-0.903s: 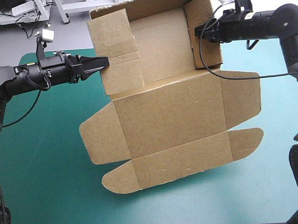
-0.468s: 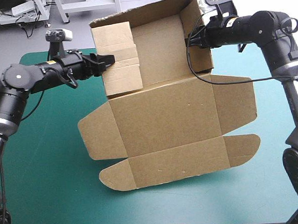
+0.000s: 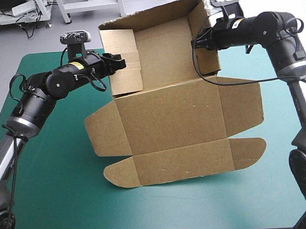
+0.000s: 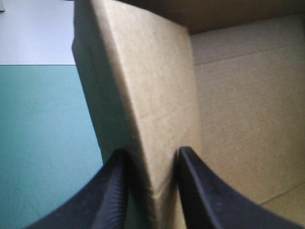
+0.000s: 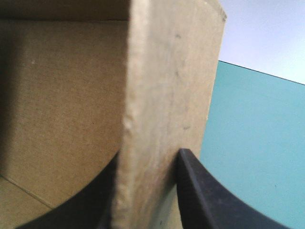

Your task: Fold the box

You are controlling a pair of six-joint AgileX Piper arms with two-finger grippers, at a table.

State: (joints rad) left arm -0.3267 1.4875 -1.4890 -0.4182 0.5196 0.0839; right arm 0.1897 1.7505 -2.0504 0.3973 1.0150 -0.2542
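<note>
1 brown box (image 3: 174, 123), teal-green cover (image 3: 53, 166)

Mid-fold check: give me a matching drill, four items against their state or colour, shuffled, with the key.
Column one:
1. left gripper
2. right gripper
3. front flap
4. table cover

Column two:
A. teal-green
B. shut on the raised right wall of the box
C. unfolded, nearest the robot
D. shut on the box's raised left wall

Pairs: 1-D, 2-B, 3-C, 4-A
</note>
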